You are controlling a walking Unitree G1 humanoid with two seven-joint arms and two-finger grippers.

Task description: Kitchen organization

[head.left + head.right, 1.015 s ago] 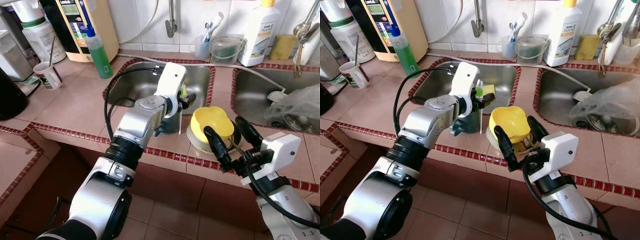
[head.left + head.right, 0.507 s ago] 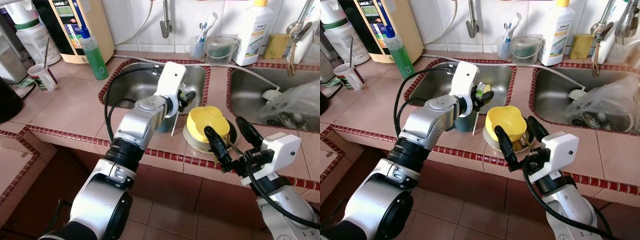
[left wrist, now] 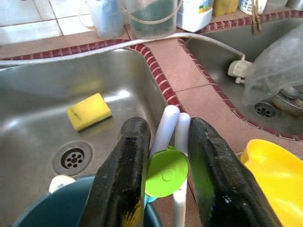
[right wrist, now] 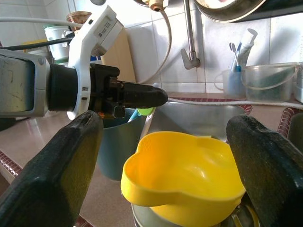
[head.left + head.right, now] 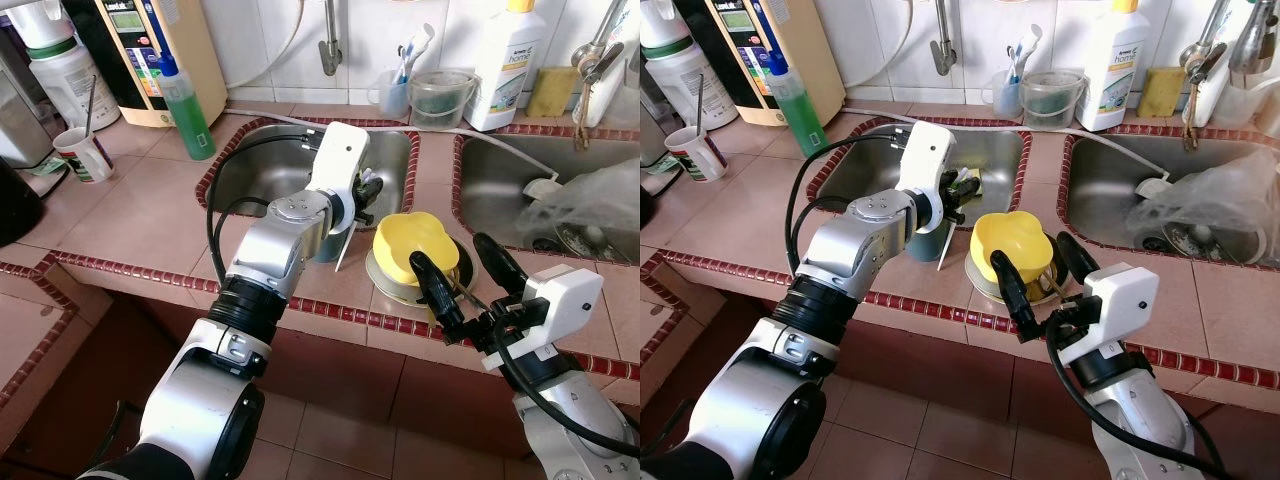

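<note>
My left gripper [image 3: 165, 142] is shut on a white utensil with a green plastic part [image 3: 166, 177], holding it over the rim of a teal cup [image 5: 925, 240] that stands on the counter by the left sink. The utensil's white shaft [image 5: 343, 255] slants down beside the cup. A yellow bowl [image 5: 415, 245] rests on a plate [image 5: 385, 285] near the counter's front edge. My right gripper [image 5: 448, 252] is open, with one black finger on each side of the bowl [image 4: 184, 175], apart from it.
A yellow sponge [image 3: 89, 111] lies in the left sink [image 5: 270, 165]. A plastic bag [image 5: 600, 205] sits in the right sink. Along the back stand a green soap bottle [image 5: 187, 100], a mug [image 5: 82, 153], a toothbrush cup [image 5: 392, 92], a clear pail [image 5: 440, 95] and a white detergent bottle [image 5: 518, 60].
The left gripper has turned, and the white utensil now slants instead of hanging straight at the cup. The right gripper stays open at the yellow bowl. The camera shifted slightly.
</note>
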